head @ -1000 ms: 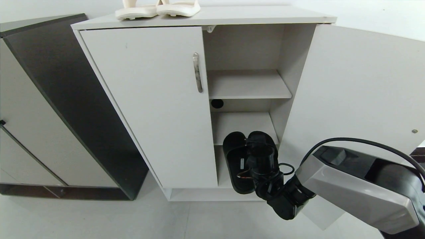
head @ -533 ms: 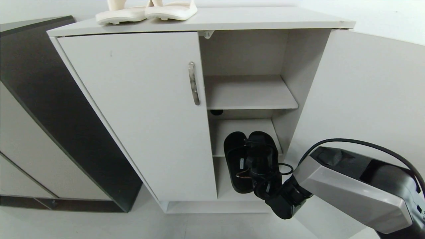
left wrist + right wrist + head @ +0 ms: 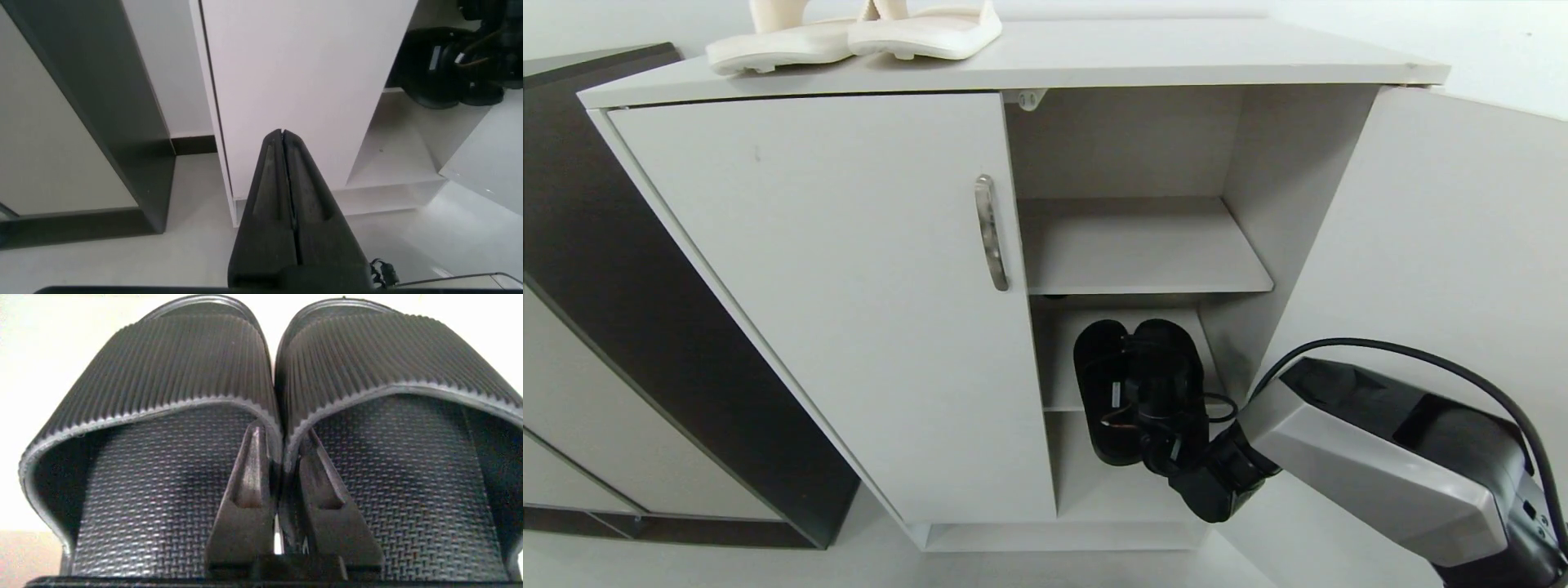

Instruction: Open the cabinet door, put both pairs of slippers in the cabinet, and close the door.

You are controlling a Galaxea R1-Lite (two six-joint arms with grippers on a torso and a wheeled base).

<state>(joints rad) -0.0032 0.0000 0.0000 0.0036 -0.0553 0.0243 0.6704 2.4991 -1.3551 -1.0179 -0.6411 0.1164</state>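
Note:
A pair of black slippers (image 3: 1104, 377) hangs side by side in front of the open right half of the white cabinet (image 3: 1094, 57), level with its middle shelf (image 3: 1062, 359). My right gripper (image 3: 1158, 412) is shut on them, its fingers (image 3: 245, 478) pinching the two inner edges together. The black slippers (image 3: 163, 416) point toes away from the wrist. A pair of white slippers (image 3: 849, 37) lies on the cabinet top at the left. My left gripper (image 3: 282, 159) is shut on nothing, low in front of the shut left door (image 3: 310, 73).
The right door (image 3: 1421, 245) is swung wide open beside my right arm. The left door (image 3: 833, 286) with its metal handle (image 3: 988, 233) is shut. The upper shelf (image 3: 1135, 253) and bottom shelf (image 3: 1111, 490) are bare. A dark cabinet (image 3: 645, 286) stands at the left.
The whole head view has shifted, and the cabinet looms larger. Against the cabinet, the black slippers in my right gripper have stayed at the same level.

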